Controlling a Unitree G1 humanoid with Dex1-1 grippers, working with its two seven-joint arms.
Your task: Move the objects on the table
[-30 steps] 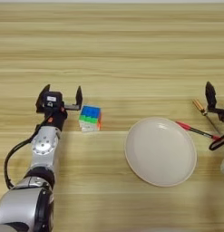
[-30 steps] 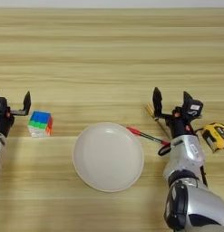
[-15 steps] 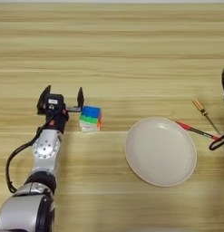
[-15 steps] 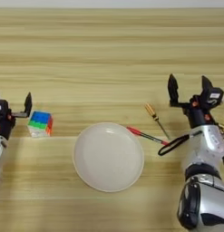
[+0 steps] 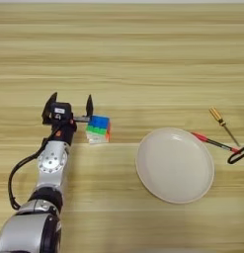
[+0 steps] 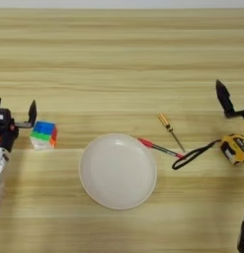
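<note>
Showing only right-eye: tape measure [image 6: 235, 148], perhaps right gripper [image 6: 227, 101]

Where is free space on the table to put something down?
The whole far half of the table is bare, also the near strip before the plate. Crowded: right of the plate, with pen, screwdriver, tape measure.

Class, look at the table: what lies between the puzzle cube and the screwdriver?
The white plate, slightly nearer the robot, sits between the puzzle cube and the screwdriver; the red pen lies beside the screwdriver. Both views show it.
</note>
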